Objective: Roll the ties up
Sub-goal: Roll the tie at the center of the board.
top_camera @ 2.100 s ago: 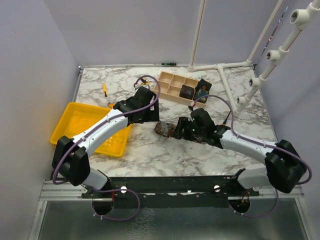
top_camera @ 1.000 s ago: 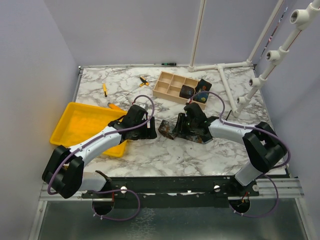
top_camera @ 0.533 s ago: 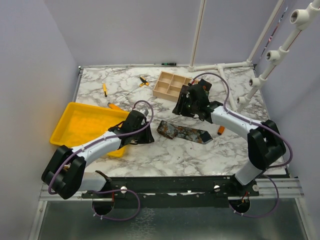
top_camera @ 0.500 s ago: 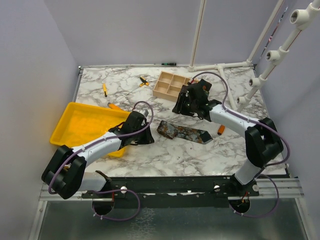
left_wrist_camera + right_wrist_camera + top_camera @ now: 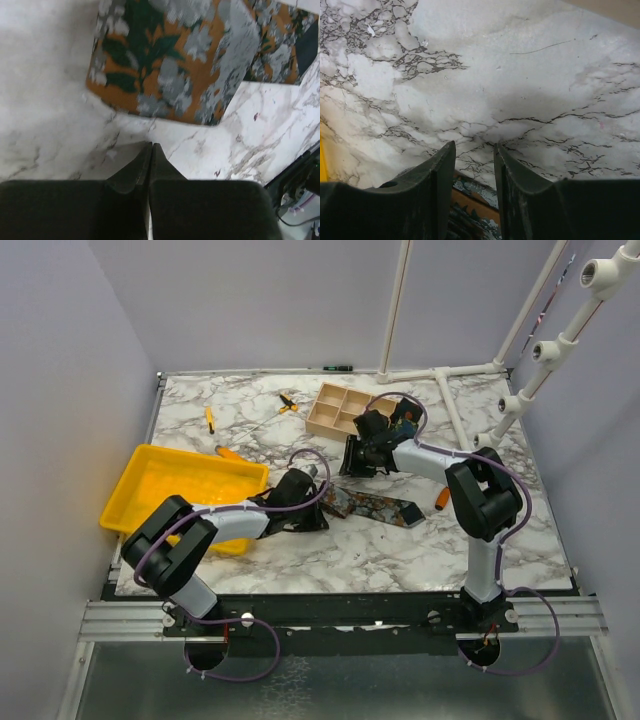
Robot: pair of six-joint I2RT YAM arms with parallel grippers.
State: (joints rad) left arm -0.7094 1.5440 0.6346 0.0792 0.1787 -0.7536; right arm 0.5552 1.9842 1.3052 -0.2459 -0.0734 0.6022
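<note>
A rust-brown tie (image 5: 375,506) with grey and green flowers lies flat as a short strip in the middle of the marble table. The left wrist view shows it (image 5: 175,60) just beyond my left gripper (image 5: 150,145), which is shut on nothing and rests on the marble beside the strip's left end (image 5: 318,512). My right gripper (image 5: 350,462) hovers just behind the strip, jaws open a finger-width with nothing between them (image 5: 474,148); the tie (image 5: 470,212) shows below them. A dark printed roll (image 5: 405,427) sits at the right end of the wooden box (image 5: 335,410).
A yellow tray (image 5: 170,490) stands at the left under the left arm. Orange-handled screwdrivers lie at the back left (image 5: 209,418), near the box (image 5: 287,400) and right of the tie (image 5: 440,500). A white pipe frame (image 5: 455,415) runs along the back right.
My left gripper has shut and slid right to the tie's left end. My right gripper has left the tie, swung back toward the box, then come left, its jaws narrowing.
</note>
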